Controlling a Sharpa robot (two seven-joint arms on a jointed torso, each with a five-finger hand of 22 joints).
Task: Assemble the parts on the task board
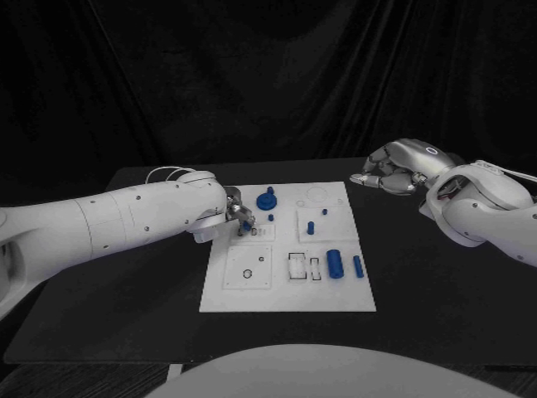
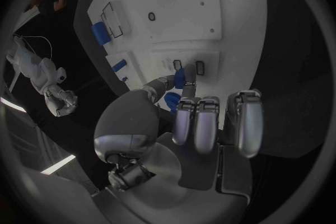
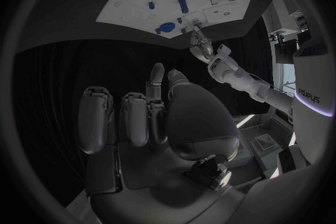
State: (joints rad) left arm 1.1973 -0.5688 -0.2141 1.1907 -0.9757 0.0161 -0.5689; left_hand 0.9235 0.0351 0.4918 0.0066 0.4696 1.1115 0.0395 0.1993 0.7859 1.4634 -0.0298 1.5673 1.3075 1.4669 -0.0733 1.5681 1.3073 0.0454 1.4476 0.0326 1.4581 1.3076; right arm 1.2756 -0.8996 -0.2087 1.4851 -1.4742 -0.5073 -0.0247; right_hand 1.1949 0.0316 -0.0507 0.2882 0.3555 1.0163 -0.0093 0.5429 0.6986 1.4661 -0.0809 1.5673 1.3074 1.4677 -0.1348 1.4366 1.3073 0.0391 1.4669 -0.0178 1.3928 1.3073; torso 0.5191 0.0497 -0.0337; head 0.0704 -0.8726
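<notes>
- Task board [image 1: 287, 294] lies mid-table, with bare black table [image 1: 424, 315] open on every side of it.
- Left hand [image 1: 236, 209] reaches over the board's left edge, pinching a small blue part [image 2: 180, 78] between thumb and a finger just above two small slots.
- Right hand [image 1: 388, 176] hangs off the board's far right corner, fingers curled, holding nothing.
- Blue cylinder [image 1: 335, 261] and blue pin [image 1: 358, 266] lie near the board's right edge.
</notes>
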